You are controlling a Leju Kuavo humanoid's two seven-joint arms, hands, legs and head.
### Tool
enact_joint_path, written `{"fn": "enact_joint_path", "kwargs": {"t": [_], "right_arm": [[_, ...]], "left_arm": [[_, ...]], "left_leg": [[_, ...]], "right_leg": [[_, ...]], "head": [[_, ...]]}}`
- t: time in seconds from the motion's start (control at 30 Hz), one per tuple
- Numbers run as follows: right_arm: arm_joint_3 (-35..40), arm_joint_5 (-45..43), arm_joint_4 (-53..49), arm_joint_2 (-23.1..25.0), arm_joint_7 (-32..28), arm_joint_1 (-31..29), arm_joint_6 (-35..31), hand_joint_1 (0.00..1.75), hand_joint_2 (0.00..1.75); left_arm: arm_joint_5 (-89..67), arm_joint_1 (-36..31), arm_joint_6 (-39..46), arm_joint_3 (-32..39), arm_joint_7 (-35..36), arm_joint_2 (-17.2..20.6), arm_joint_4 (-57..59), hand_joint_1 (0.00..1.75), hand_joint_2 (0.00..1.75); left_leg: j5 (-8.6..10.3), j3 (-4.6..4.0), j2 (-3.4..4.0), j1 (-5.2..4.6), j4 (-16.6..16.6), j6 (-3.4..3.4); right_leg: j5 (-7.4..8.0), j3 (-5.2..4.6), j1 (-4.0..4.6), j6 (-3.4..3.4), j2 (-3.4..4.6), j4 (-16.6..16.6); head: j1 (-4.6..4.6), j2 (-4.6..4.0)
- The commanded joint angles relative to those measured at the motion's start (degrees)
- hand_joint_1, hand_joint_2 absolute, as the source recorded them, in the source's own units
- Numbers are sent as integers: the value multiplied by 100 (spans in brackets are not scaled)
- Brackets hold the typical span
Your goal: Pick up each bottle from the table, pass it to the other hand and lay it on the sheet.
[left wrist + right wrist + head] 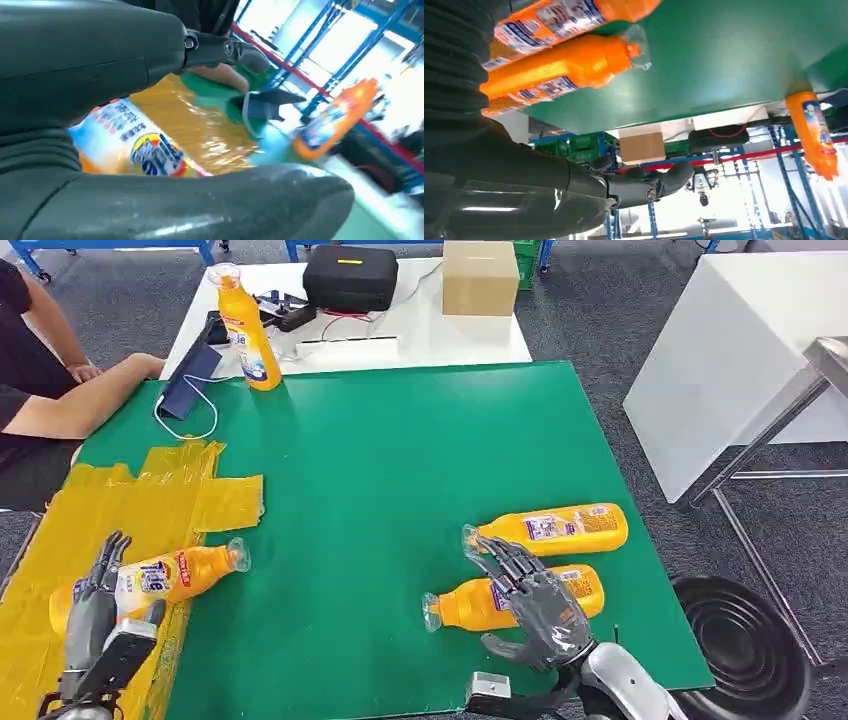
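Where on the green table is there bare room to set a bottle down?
The table's wide middle is bare, between the yellow sheet and the two lying bottles. The far right corner is free too. Crowded: near right, under the right hand.

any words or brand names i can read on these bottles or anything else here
"Tide": blue letters on the label of the orange plastic bottle lying on the yellow sheet, under the left hand.
Labels on the two orange bottles lying by the right hand and on the upright orange bottle: too small or blurred to read.
Brown cardboard box: no text visible.
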Motion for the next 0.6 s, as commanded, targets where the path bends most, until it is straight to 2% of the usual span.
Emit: {"fn": "enact_joint_path", "kwargs": {"t": [0.03, 0.17, 0.23, 0.3, 0.4, 0.47, 0.53, 0.6], "right_arm": [[-431, 192, 181, 25, 139, 327, 31, 0, 175], [-361, 348, 24, -168, 384, 693, -166, 0, 175], [-372, 380, -46, -318, 538, 879, -273, 0, 175], [-489, 55, -39, -460, 630, 986, -242, 0, 175], [-863, -227, 234, -364, 566, 807, -73, 0, 175], [-1162, -600, 415, -306, 422, 736, 177, 0, 175], [-1539, -715, 607, -245, 294, 718, 325, 0, 175], [-1589, -721, 624, -242, 249, 728, 345, 0, 175]], "left_arm": [[1089, 47, -965, 423, -291, -689, -764, 0, 0], [1602, 263, -1320, 532, -519, -908, -1109, 0, 0], [2283, 361, -1984, 588, -448, -998, -1269, 0, 0], [3402, 513, -3157, 665, -166, -1134, -1451, 0, 0], [4586, 865, -4395, 584, 195, -1302, -1817, 0, 0], [4960, 1076, -4897, 416, 366, -1375, -1998, 0, 0], [4969, 1230, -5029, 158, 429, -1430, -2142, 0, 0], [4966, 1242, -4998, 122, 429, -1435, -2150, 0, 0]], "left_leg": [[-4, 6, -10, 3, 1, -1], [-13, 10, -9, 5, 3, -1], [-13, 10, -13, 3, 3, 0], [-9, 1, -10, 1, 2, 0], [-21, 8, -1, 1, 5, 7], [-19, -1, 16, -1, 2, 13], [-22, -8, 20, -1, 0, 20], [-20, -4, 6, -4, -2, 20]], "right_leg": [[-4, 10, 2, 2, -6, -2], [-12, 17, 4, 3, -3, -2], [-13, 15, 2, 3, -8, -2], [-10, 6, 0, 3, -6, -1], [-13, 10, 0, 5, 5, 0], [-4, -2, -2, 5, 20, -2], [-2, -1, -3, 5, 20, -5], [-5, 4, -3, 5, 4, -7]], "head": [[0, 0], [0, 0], [2, 0], [0, 0], [0, 2], [0, 2], [0, 2], [0, 0]]}}
